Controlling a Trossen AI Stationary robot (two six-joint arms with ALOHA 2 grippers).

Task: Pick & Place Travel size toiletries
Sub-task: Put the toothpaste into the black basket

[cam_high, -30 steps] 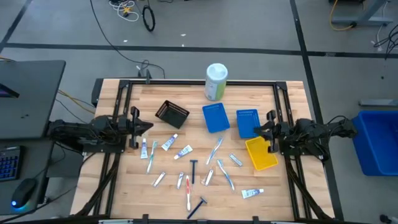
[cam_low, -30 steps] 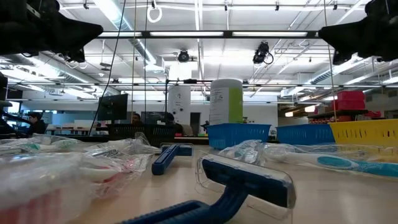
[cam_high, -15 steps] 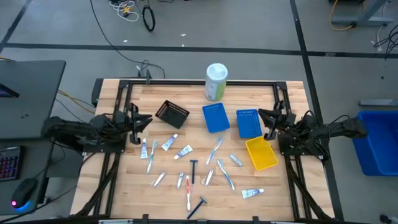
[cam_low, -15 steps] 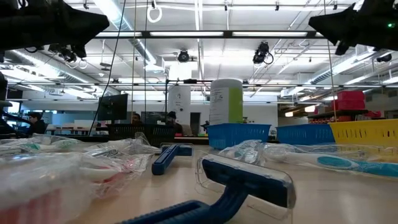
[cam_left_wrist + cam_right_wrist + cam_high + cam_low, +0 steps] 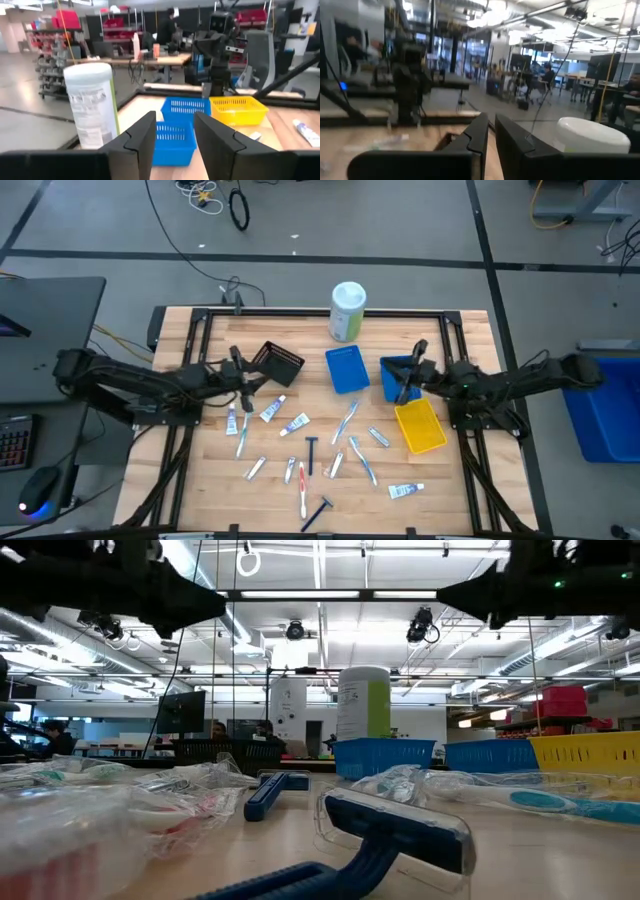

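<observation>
The travel size toiletries [image 5: 311, 450] lie loose on the wooden table's middle and near part: small white tubes [image 5: 272, 409], slim toothbrushes [image 5: 345, 420] and dark razors [image 5: 316, 513], each flat on the wood. My left gripper [image 5: 246, 380] hovers open beside the black bin [image 5: 276, 362], above the leftmost tubes; its fingers [image 5: 145, 135] point level toward the blue bins. My right gripper [image 5: 407, 376] hovers shut over the right blue bin [image 5: 398, 378], pointing toward the table's left. Neither holds anything.
A tall white-and-green canister [image 5: 347, 311] stands at the far edge. A second blue bin [image 5: 346, 368] sits mid-table and a yellow bin [image 5: 420, 426] near the right edge. A dark frame [image 5: 320, 313] runs along the table's edges. A blue razor [image 5: 390, 835] lies close before the low camera.
Both arms have stretched out from the table's sides toward its middle: my left gripper toward the right edge, up to the black bin, and my right gripper toward the left edge, over the right blue bin. No toiletry has moved.
</observation>
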